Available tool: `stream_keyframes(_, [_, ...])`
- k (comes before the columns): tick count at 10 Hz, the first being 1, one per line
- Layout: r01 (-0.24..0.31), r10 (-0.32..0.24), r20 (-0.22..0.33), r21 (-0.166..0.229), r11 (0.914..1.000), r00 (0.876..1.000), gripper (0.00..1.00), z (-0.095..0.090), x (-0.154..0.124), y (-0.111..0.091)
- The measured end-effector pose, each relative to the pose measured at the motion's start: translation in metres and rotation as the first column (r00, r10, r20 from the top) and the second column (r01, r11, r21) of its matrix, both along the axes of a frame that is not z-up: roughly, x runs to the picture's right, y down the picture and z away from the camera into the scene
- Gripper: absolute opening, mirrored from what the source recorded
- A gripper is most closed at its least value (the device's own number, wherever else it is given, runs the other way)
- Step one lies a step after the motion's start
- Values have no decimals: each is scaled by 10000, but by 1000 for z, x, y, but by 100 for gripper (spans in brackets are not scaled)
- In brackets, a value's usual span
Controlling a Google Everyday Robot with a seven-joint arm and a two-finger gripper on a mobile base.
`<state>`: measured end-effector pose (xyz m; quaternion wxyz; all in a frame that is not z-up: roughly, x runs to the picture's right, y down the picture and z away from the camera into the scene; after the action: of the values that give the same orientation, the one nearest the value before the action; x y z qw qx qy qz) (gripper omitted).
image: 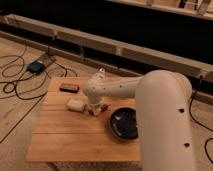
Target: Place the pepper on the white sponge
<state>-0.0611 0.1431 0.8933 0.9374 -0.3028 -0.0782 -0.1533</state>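
Note:
The white sponge (76,104) lies on the wooden table (65,140), left of centre. The pepper (102,106) shows as a small dark red piece just right of the sponge, partly hidden by the gripper. My gripper (94,108) hangs from the white arm (150,100) and is down at the table surface between the sponge and the dark bowl, right at the pepper. I cannot tell whether it holds the pepper.
A dark round bowl (125,123) stands on the table's right side, close to the gripper. A flat black rectangular object (69,88) lies at the back left of the table. Cables and a small box (36,66) lie on the floor to the left.

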Motion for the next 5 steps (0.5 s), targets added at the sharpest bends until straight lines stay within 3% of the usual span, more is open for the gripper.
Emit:
stream_keyframes(2, [-35, 35, -50, -86, 10000, 10000, 4, 0, 0, 0])
stream_keyframes(5, [-47, 45, -109, -105, 9999, 9999, 0, -3, -1, -8])
